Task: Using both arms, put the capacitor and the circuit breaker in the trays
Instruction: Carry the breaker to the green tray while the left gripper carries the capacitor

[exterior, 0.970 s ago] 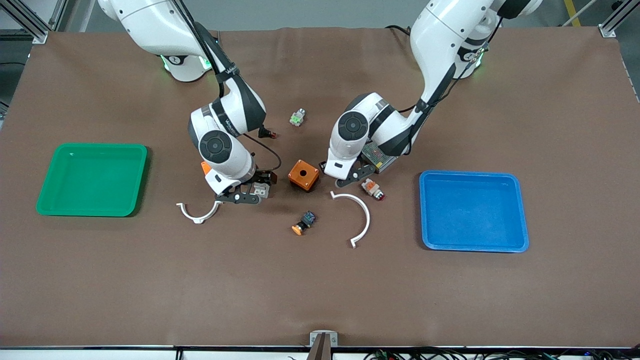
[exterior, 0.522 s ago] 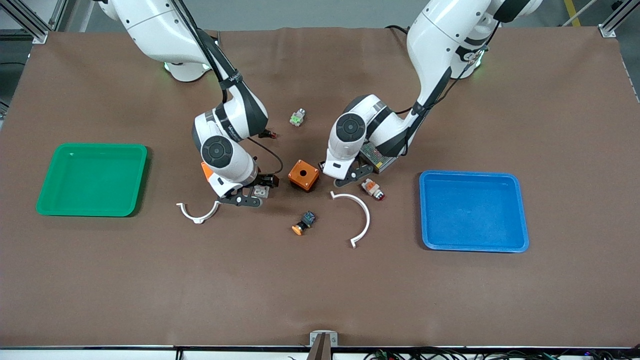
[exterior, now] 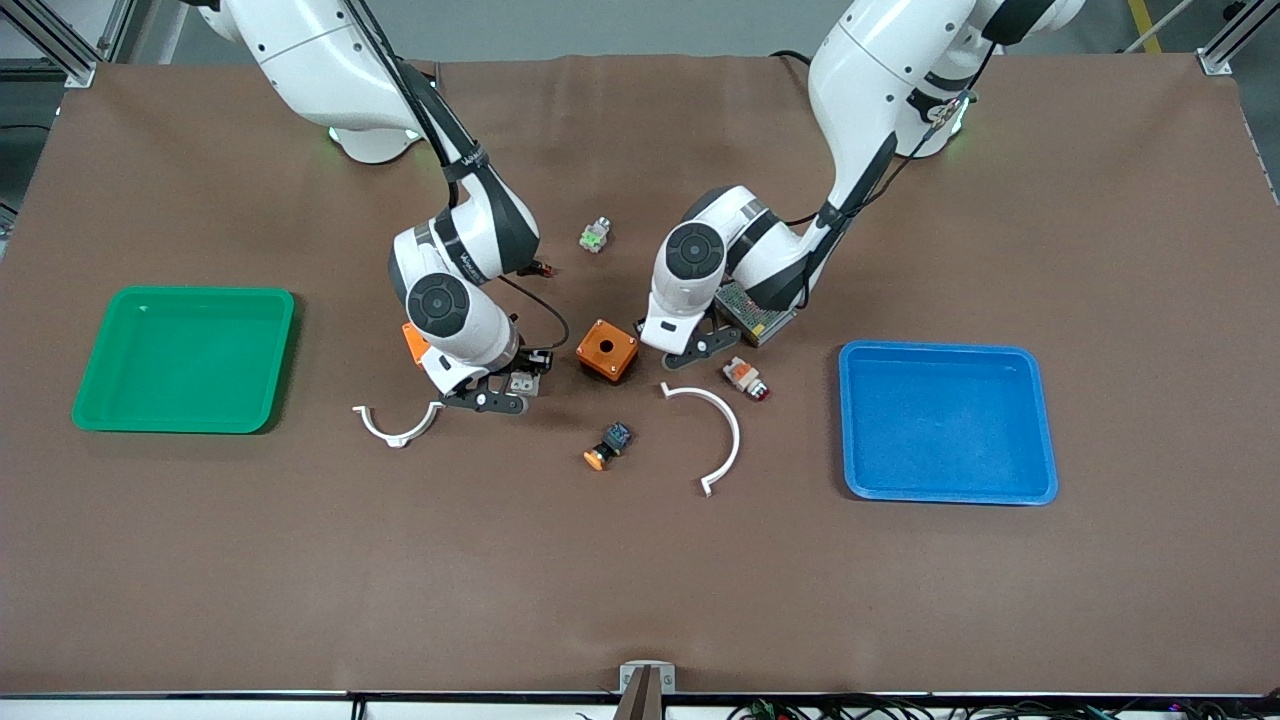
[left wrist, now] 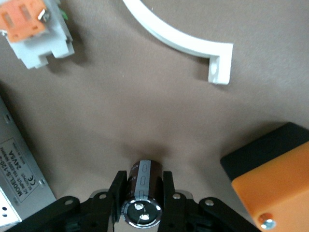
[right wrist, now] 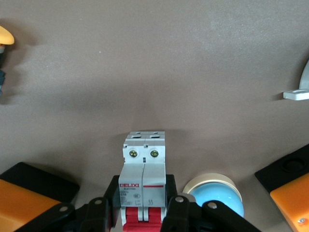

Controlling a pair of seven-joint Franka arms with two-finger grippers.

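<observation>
Basically, left gripper (left wrist: pixel 142 200) is pinching the capacitor (left wrist: pixel 143 193) and right gripper (right wrist: pixel 143 212) is pinching the circuit breaker (right wrist: pixel 143 179), both gripped low for lifting.

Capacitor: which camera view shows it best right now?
The left wrist view: the capacitor fills the foreground, clamped between the left gripper fingers above the table. In the front view the left arm hides it. The right wrist view does not show it.
</observation>
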